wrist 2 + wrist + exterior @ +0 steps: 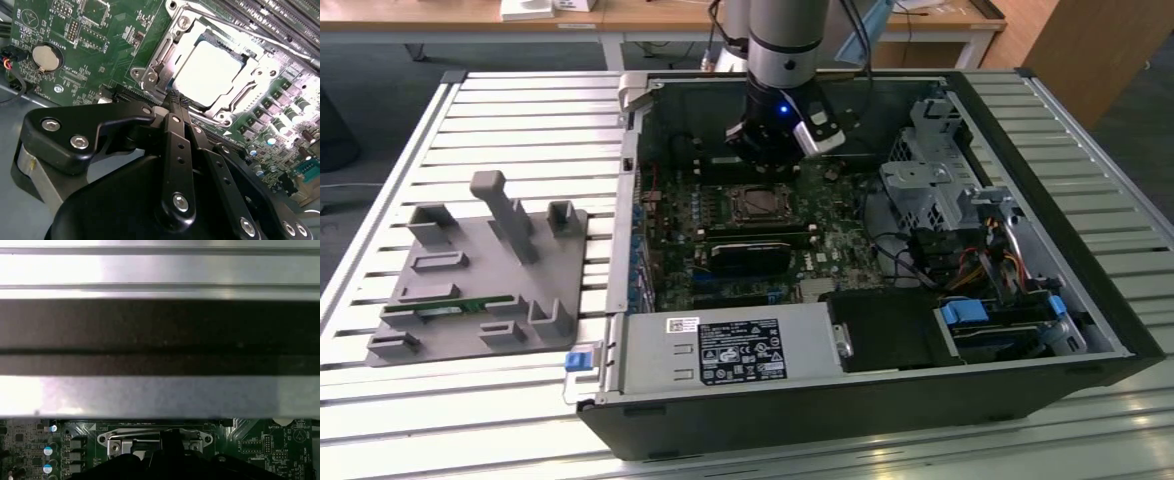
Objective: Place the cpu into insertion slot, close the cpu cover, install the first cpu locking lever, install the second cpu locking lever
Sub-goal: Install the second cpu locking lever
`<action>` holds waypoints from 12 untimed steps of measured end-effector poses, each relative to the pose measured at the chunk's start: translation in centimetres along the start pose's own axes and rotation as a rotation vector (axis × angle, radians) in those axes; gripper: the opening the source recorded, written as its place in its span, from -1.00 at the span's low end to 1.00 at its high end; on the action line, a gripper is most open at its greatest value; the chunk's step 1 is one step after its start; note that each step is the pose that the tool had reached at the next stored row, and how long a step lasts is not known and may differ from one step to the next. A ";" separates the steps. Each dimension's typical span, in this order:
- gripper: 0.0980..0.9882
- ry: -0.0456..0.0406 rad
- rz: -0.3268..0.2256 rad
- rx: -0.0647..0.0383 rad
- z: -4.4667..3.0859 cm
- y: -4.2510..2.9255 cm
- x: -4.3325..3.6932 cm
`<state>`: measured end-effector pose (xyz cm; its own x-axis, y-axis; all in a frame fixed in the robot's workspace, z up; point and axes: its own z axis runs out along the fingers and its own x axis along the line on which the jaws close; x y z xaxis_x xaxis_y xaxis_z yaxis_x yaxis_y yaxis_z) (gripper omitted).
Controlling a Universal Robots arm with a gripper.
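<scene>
My gripper [176, 100]: matte black metal links with bright screw heads; the two fingertips [172, 96] pressed together to a narrow ribbed point, nothing between them. The tip hangs just off one edge of the insertion slot [220, 70]; whether it touches the frame there, I cannot tell. In the exterior view my gripper [769, 165] stands just beyond the socket, under the grey arm [785, 40].

Insertion slot: square socket, silver stamped-metal rim with round screw heads at the corners, set in the green motherboard [95, 30].

The cpu [210, 70]: flat square chip, smooth pale metal top glaring almost white, seated inside the slot.

The cpu cover [200, 47]: thin silver frame with a cut-out middle, lying down around the chip. Thin wire levers [235, 97] run along the frame's sides; whether they are latched, I cannot tell.

Coin cell [46, 57]: round, dull silver, on the board well off from the slot.

Computer case [1014, 120]: black sheet-metal box lying open, the socket [759, 205] near the board's middle; a labelled silver power supply [727, 350] on the nearer side of the slot.

Grey fixture block [480, 270]: moulded, with upright posts, on the ribbed metal table [520, 110] outside the case, on the exterior view's left of the slot.
</scene>
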<state>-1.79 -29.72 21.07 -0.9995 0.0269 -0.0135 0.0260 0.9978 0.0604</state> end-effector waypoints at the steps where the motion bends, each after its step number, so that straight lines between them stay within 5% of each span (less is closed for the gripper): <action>1: -0.98 0.0000 0.000 0.000 -0.01 -0.10 0.00; 6: -0.98 0.0005 0.000 0.000 -0.08 -0.47 -0.04; 12: -0.98 0.0003 0.000 0.000 -1.48 -0.40 -0.04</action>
<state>-1.78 -30.21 22.53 -0.9996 0.0267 -0.0132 0.0259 0.9978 0.0605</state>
